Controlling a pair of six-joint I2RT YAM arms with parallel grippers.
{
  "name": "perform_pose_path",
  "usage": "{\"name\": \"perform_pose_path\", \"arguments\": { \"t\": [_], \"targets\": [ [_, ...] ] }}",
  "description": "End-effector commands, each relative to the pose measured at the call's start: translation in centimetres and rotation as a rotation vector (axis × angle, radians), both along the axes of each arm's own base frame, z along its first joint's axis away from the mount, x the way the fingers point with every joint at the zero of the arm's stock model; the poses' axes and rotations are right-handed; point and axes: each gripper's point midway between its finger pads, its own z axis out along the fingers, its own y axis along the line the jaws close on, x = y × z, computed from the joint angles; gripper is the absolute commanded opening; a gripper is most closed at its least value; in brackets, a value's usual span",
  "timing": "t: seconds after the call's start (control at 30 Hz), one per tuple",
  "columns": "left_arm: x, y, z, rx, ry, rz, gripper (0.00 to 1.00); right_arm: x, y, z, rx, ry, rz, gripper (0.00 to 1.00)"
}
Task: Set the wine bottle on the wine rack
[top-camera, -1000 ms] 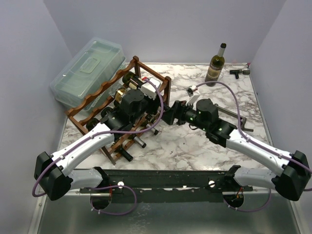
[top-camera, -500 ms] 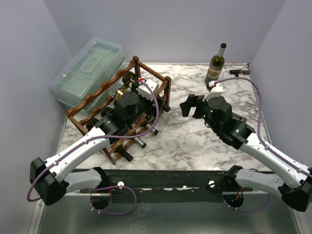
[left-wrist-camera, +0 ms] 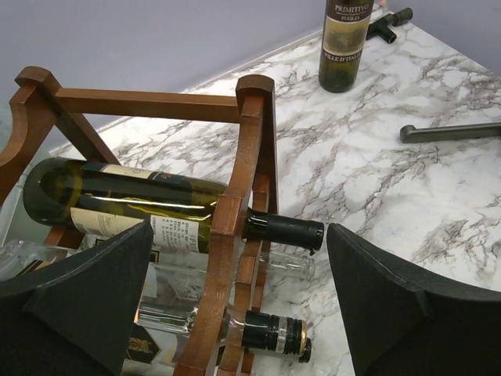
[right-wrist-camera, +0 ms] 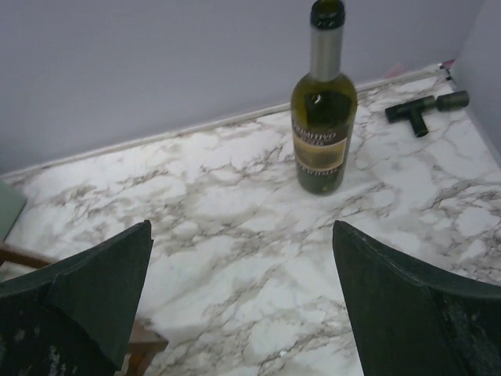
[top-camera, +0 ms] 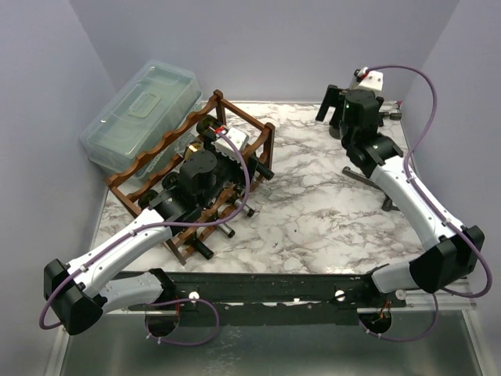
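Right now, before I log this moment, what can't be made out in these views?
Top external: the standing wine bottle is almost wholly hidden behind the right gripper.
Left wrist: that bottle's neck is cut off by the top edge; the left gripper covers parts of the lower bottles in the wine rack.
Right wrist: the rack is mostly outside the left edge.

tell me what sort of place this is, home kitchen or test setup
Most likely a robot test cell, not a home: a marble-patterned tabletop boxed in by plain walls, two robot arms bolted to a rail at its edge, a wine rack and wine bottle as props.
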Motion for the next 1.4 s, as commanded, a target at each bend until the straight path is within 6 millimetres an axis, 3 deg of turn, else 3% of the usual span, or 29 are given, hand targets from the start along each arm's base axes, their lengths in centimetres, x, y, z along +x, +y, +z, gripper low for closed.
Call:
{"name": "perform_pose_path", "arguments": {
  "t": [0.0, 0.3, 0.5, 0.63, 0.93, 1.03, 1.23, 1.37],
  "targets": [
    [-0.3, 0.9, 1.4, -0.022, -0.046, 0.024, 0.94, 3.4, -4.0, 3.7, -0.019, -0.076, -0.13, 1.0],
    [-0.5, 1.3, 2.2, -0.039, -0.064, 0.028, 0.99, 10.6, -8.4, 4.8, -0.066, -0.063, -0.212, 1.0],
    [-0.6, 1.7, 2.5, -0.034, -0.076, 0.039, 0.99, 15.7, -9.5, 3.0, -0.09, -0.022, -0.222, 0.97],
    [-0.8, 1.7, 2.7, -0.038, -0.081, 0.034, 0.99, 18.6, -9.5, 0.0, -0.124, 0.036, -0.219, 0.93],
    [-0.8, 1.6, 2.6, -0.038, -0.077, 0.028, 0.98, 20.3, -9.8, -6.6, -0.182, 0.13, -0.228, 0.75],
    [-0.7, 1.5, 2.4, -0.034, -0.073, 0.028, 0.98, 20.5, -10.1, -7.6, -0.219, 0.128, -0.221, 0.67],
    [-0.5, 1.4, 1.9, -0.023, -0.064, 0.031, 0.98, 21.1, -10.9, -9.4, -0.281, 0.128, -0.241, 0.66],
    [-0.4, 1.2, 1.6, -0.018, -0.059, 0.027, 0.98, 21.2, -10.7, -9.8, -0.285, 0.14, -0.229, 0.49]
  ]
}}
